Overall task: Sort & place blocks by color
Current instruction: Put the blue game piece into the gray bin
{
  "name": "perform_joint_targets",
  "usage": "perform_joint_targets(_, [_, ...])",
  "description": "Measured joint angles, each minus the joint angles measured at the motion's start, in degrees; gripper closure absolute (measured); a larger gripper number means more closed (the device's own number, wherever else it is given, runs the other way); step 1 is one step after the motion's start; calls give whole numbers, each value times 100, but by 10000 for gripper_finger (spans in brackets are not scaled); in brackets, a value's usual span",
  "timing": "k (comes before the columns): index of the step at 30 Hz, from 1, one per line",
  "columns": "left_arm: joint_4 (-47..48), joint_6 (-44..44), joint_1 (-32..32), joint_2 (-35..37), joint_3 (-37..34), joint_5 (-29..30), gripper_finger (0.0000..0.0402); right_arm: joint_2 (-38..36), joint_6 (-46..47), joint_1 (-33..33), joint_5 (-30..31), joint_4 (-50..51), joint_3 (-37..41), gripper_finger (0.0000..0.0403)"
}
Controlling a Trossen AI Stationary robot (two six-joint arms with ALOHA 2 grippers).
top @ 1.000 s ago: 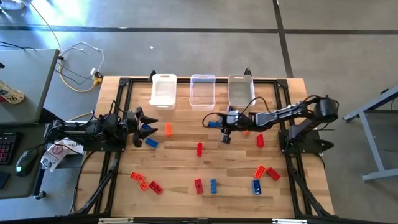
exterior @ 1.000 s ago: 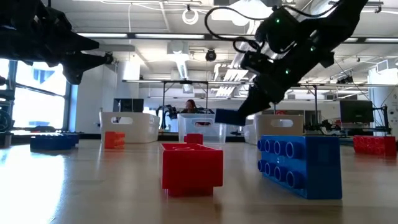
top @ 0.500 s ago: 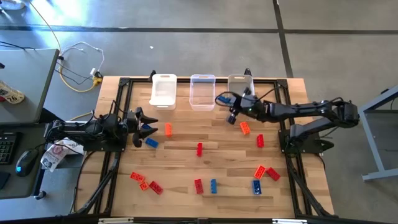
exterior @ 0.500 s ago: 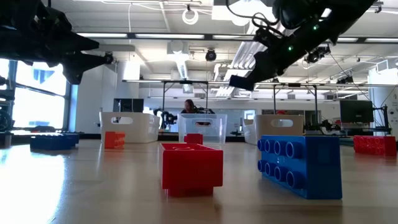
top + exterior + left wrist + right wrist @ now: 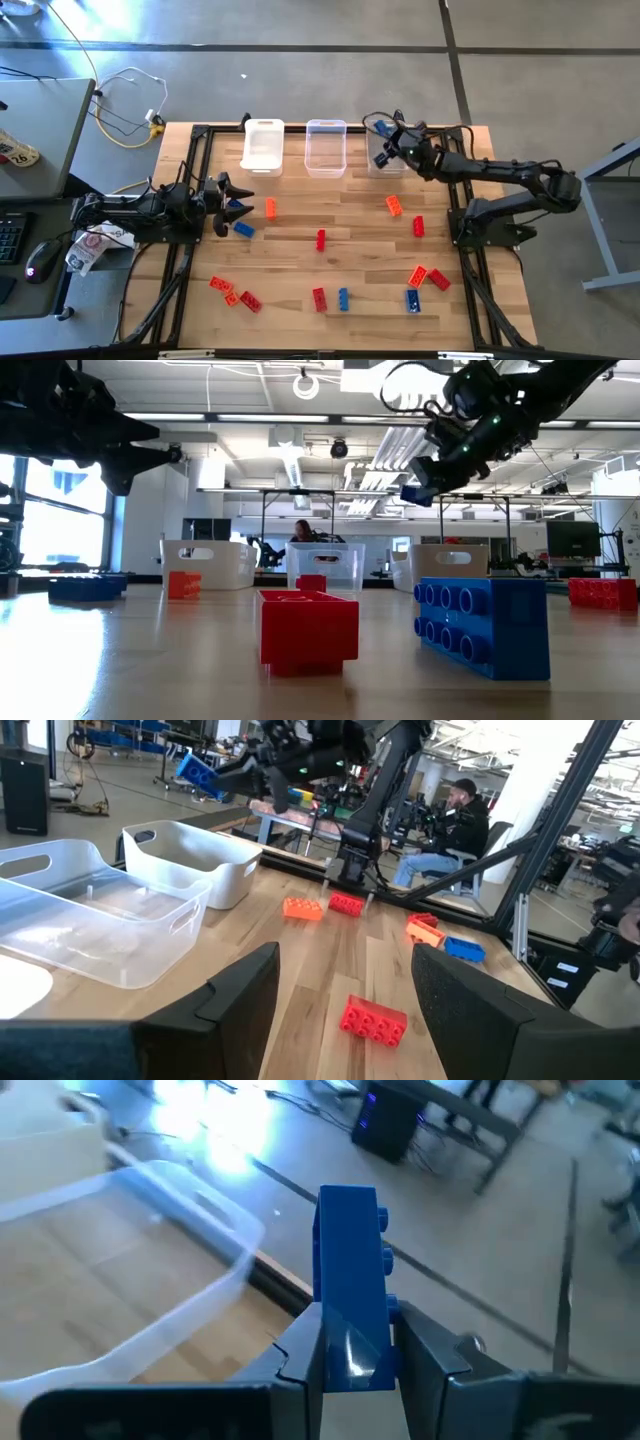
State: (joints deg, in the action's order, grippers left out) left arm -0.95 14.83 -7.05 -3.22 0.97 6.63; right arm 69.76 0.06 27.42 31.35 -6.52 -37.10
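Observation:
My right gripper [image 5: 388, 135] is shut on a blue brick [image 5: 350, 1280] and hangs above the right-hand bin [image 5: 386, 148] at the far edge; the low view shows the brick [image 5: 420, 492] high in the air. My left gripper [image 5: 222, 190] is open and hovers at the table's left side near two blue bricks [image 5: 237, 207] [image 5: 243, 229]. Orange [image 5: 270, 208] [image 5: 394, 205], red [image 5: 320, 239] [image 5: 418, 227] and blue [image 5: 343, 298] [image 5: 412, 299] bricks lie flat on the table. My right gripper pinches the blue brick by its near end [image 5: 350, 1348] between its two fingers [image 5: 303, 1352]. The arm reaches in from the table's right. The rest of the brick sticks out past the fingertips, studs to one side, lifted clear of table and bin.
Three translucent white bins stand in a row at the far edge: left [image 5: 263, 146], middle [image 5: 325, 147], right. More red and orange bricks sit near the front left [image 5: 232, 294] and front right [image 5: 428, 277]. A person sits beyond the table [image 5: 455, 820].
My right gripper has carried the blue brick up from the table's middle toward the far edge and to the right, ending over the right-hand bin. It has stayed shut on the brick throughout.

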Motion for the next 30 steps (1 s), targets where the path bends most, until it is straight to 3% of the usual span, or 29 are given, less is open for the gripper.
perform_joint_targets(7, [0, 0, 0, 0, 0, 0, 186, 0, 976, 610, -842, 616, 0, 332])
perform_joint_targets(16, [0, 1, 0, 0, 0, 0, 186, 2, 1502, 938, -1633, 905, 0, 332])
perform_joint_targets(30, [0, 0, 0, 0, 0, 2, 186, 57, 2122, 668, -1673, 1724, 0, 332])
